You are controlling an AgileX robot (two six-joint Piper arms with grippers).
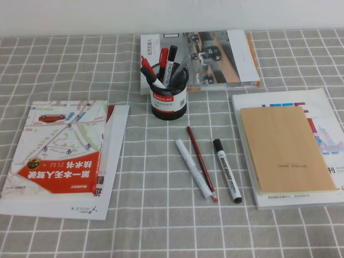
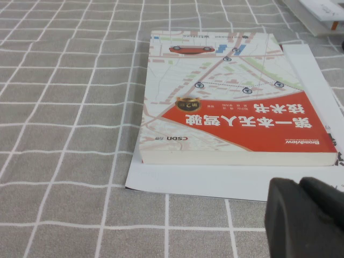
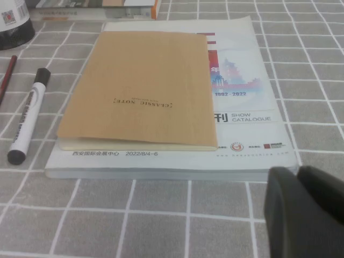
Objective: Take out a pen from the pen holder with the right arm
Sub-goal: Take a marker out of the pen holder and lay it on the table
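While the right gripper (image 3: 299, 177) is hanging low over the grey checked tabletop (image 1: 161, 231) on the robot's side, its fingers (image 3: 322, 215) are pressing together with nothing between them. It is sitting just short of the near edge of a show catalogue (image 3: 252, 80). The left gripper (image 2: 301, 185) is hovering near the corner of a white sheet (image 2: 215, 180), its own fingers closed to a thin seam and holding nothing. On that sheet a red-and-map book (image 2: 226, 102) is lying flat. On the catalogue a tan notebook (image 3: 145, 86) is resting, leaving the catalogue's right strip uncovered.

Between the two stacks, three writing tools are lying loose on the cloth. A red pencil (image 1: 201, 164) is angling toward a white pen (image 1: 193, 168) so that their near ends almost meet, and a black-capped whiteboard marker (image 1: 227, 170) is lying just beside them.

Farther back the pen holder (image 1: 169, 99), a black mesh cup, is standing upright, well apart from both grippers. Red and black markers (image 1: 171, 56) are sticking out of its top. Behind it a closed book (image 1: 220, 54) is lying flat near the far edge.
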